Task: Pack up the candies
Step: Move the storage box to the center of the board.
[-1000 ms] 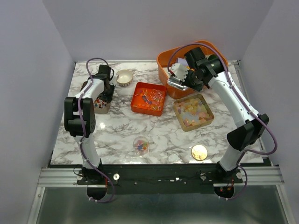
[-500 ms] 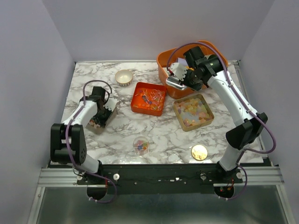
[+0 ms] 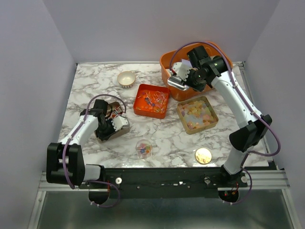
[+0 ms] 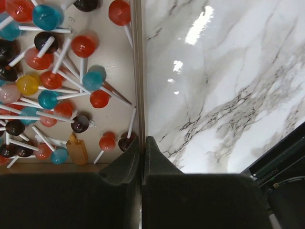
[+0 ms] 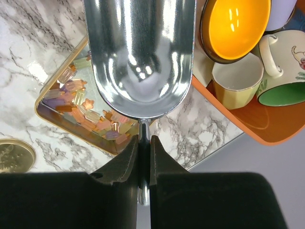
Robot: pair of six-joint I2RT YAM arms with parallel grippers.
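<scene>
At bottom centre of the left wrist view, the left gripper (image 4: 141, 145) is pinched narrow on the thin wall of a shallow tray (image 4: 137, 71). Risk noted: so slight an edge hold may slip or tip the tray and scatter its lollipops (image 4: 83, 46). These fill the upper left of frame, lying flat, with sticks pointing every way and no shared long axis. Elsewhere the right gripper (image 5: 144, 143) is clamped on the handle of an empty metal scoop (image 5: 140, 57), with gummies (image 5: 76, 98) at lower left.

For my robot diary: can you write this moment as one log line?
left gripper: shut on lollipop tray wall | right gripper: shut on scoop handle | scoop: empty | gummies: in tray
</scene>
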